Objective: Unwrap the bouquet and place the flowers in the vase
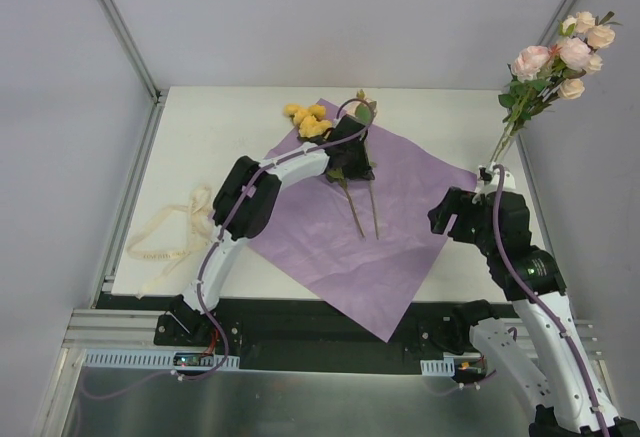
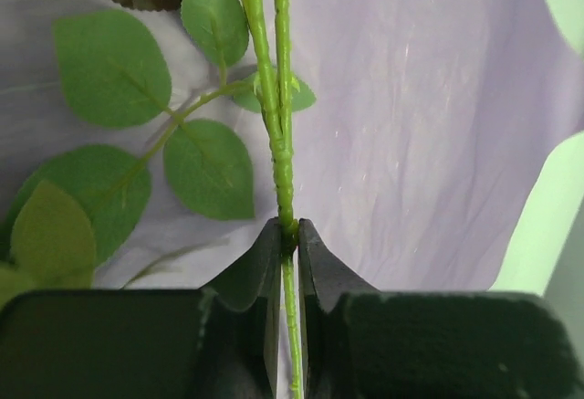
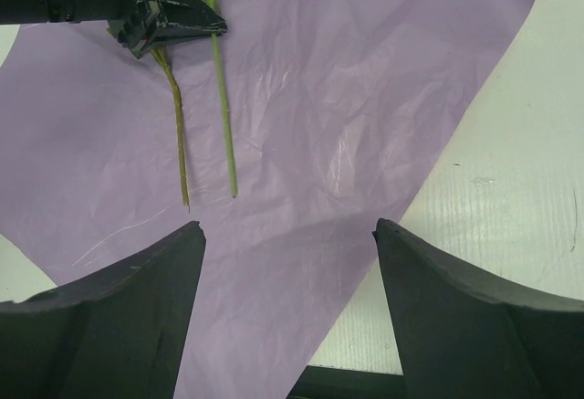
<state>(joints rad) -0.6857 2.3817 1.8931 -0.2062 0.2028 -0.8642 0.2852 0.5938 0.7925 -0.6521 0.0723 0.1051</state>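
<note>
Leaves point(image 2: 109, 66) flank a flower stem point(image 2: 281, 157) clamped in the left hand point(image 2: 286, 232) above purple paper point(image 2: 438, 143). Only the top view shows pink blooms point(image 1: 560, 57) standing in the vase point(image 1: 503, 142); the right hand point(image 3: 287, 227) gapes wide, empty.

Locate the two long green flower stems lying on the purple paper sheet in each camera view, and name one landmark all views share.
Top external: the long green flower stems lie mid-table, just below the left gripper.
Left wrist: the stems run upright at centre, pinched in the shut jaws.
Right wrist: upper left, trailing down from that gripper.
Shared landmark: the purple paper sheet beneath them.
</note>
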